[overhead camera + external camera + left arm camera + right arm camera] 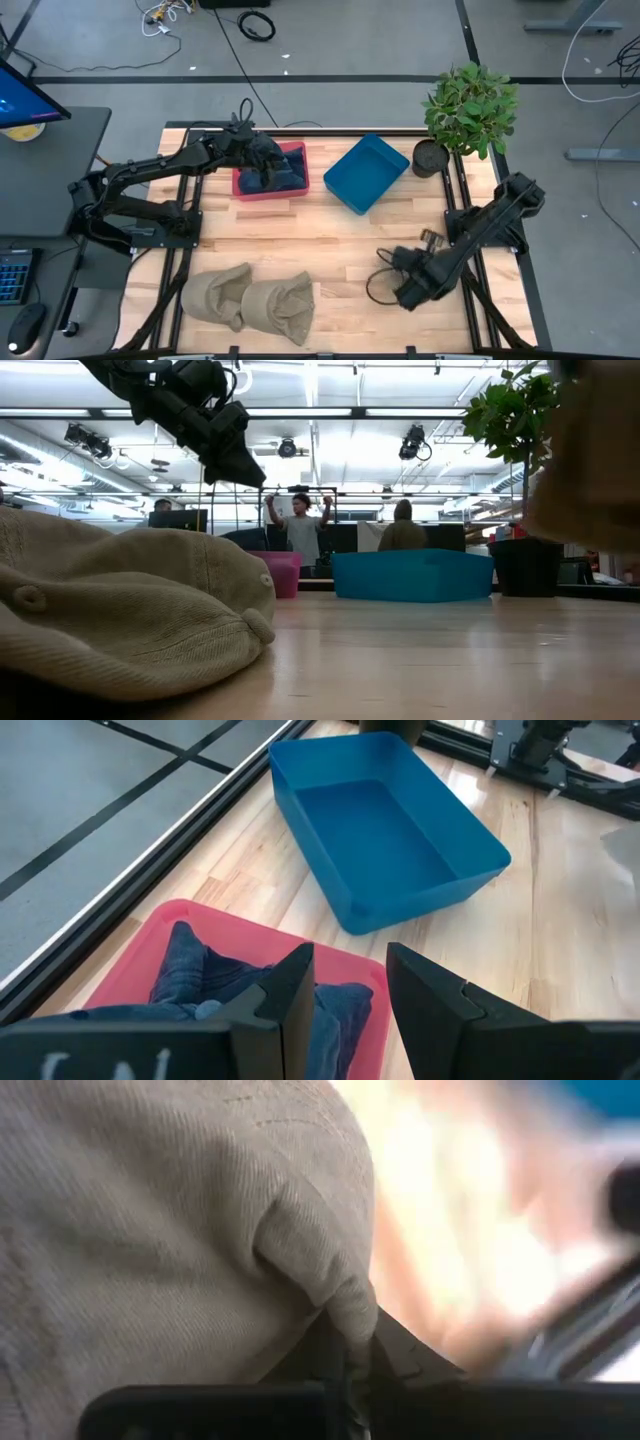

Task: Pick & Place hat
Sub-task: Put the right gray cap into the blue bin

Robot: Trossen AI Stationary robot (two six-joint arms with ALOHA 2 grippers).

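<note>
A blue denim hat [285,176] [195,970] lies in the pink bin [300,152] [130,960]. My left gripper [262,160] [350,1005] hovers open above it, high over the table in the low view [235,465]. Two beige hats [220,292] [282,305] lie near the table's near-left corner, one of them large in the low view [120,600]. My right gripper [405,290] [350,1375] is low near the table's near right and shut on another beige hat [150,1230] [590,450]. In the high view the arm hides that hat. My right gripper pinches a bunched fold of the beige hat's cloth [350,1305] between its two shut fingers. The rest of the hat bulges out beyond the fingertips. In the low view the hat is off the tabletop. Which part of the hat the fold belongs to I cannot tell.
An empty blue bin [365,172] [380,820] sits right of the pink bin. A potted plant [470,105] [510,420] stands at the far right corner. Bare wood lies between the bins and the beige hats. People stand in the room beyond.
</note>
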